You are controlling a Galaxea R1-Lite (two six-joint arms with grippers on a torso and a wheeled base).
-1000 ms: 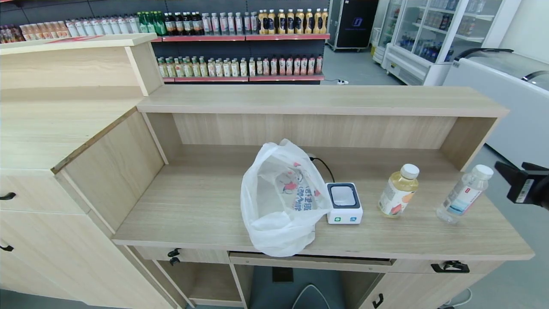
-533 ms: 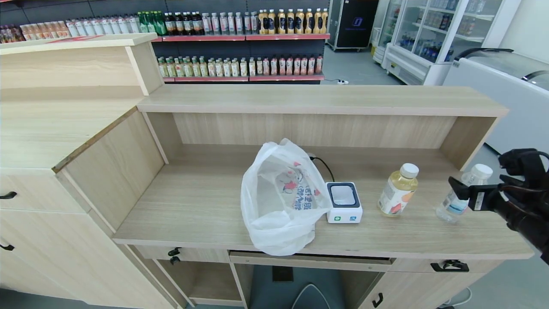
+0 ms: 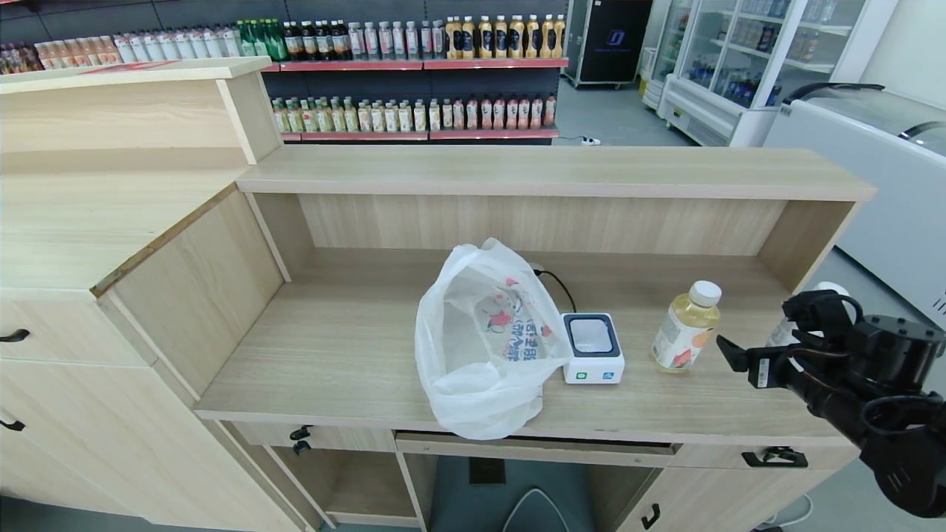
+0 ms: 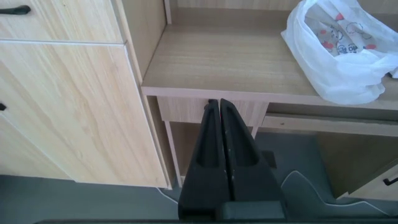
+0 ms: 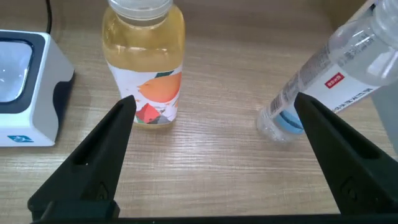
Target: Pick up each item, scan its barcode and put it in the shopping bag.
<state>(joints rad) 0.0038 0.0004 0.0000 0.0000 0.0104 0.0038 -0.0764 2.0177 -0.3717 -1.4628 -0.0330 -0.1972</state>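
Left gripper [image 4: 219,134]: fingers pressed together, nothing between them; it hung low in front of the counter [image 3: 355,347], below its front edge and toward its left end.
Right gripper [image 5: 214,102]: fingers spread wide, holding nothing; the arm came in from the right at counter height, pointing across the top toward the two bottles.
Right gripper's aim: in the wrist view one finger lined up with the juice bottle [image 5: 144,62] and the other with the foot of the water bottle [image 5: 336,74], with bare wood in the gap; it touched neither.
Bag [image 3: 484,340]: white plastic, standing open at the counter's front edge near the middle; red and blue cartoon print with some characters on its side.
Scanner [image 3: 592,347]: small white box touching the bag's right side, dark window on top, one green and one blue square on its front face.
Juice bottle: upright, right of the scanner and apart from it; white cap, yellow drink, white label with an orange and red fruit picture.
Water bottle: right of the juice bottle and apart from it, clear, with a pale label bearing a small red tag and a blue band near the base; print too small to read.
Cable [image 3: 558,284]: black, running from behind the scanner toward the back panel.
Shelves [image 3: 414,74]: rows of bottled drinks beyond the counter.
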